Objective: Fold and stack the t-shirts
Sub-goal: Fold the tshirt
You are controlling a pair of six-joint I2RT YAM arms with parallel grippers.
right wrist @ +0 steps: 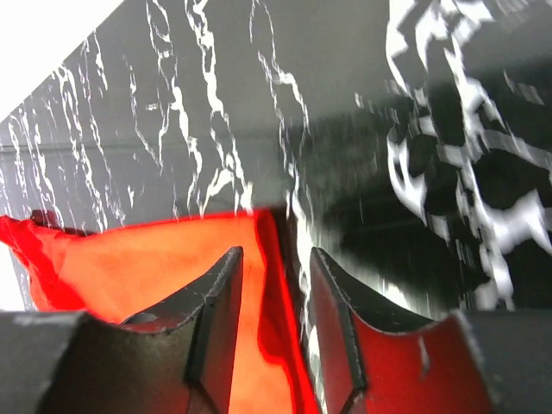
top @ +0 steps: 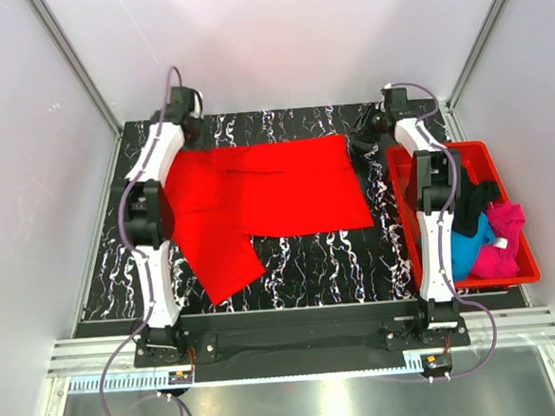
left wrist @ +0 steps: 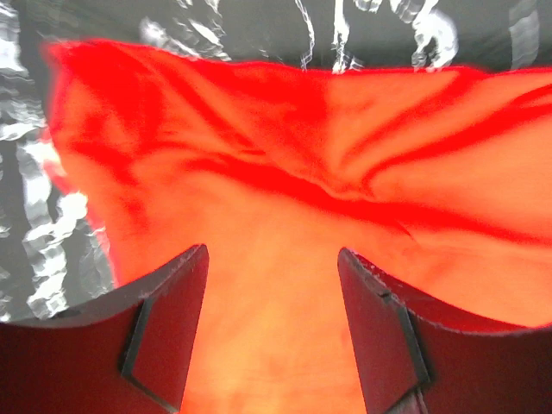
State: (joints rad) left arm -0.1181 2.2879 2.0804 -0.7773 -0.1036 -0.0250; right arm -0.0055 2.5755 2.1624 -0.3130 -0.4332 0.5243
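Cloth is lying flat in the top view: the red t-shirt is spreading over the far middle of the black marbled table, with one part reaching toward the near left. The left gripper is hanging at the shirt's far left corner, and the left arm is covering a little of the cloth's left edge. The right gripper is standing at the shirt's far right corner, near the red bin. This bin is sitting on the right side of the table and is holding a black t-shirt, a blue t-shirt and a pink t-shirt, crumpled together. The right arm is crossing over the bin's left wall and hiding part of them.

In the left wrist view, the left gripper is standing with its jaws well apart. The wrinkled red t-shirt is filling the space below and between them, and nothing is being pinched. The table is showing beyond the far edge of the cloth.

In the right wrist view, the right gripper is standing with a narrow gap between its jaws. The edge of the red t-shirt is running under this gap, and the jaws are not pressing it. The bare table is lying to the right and beyond.
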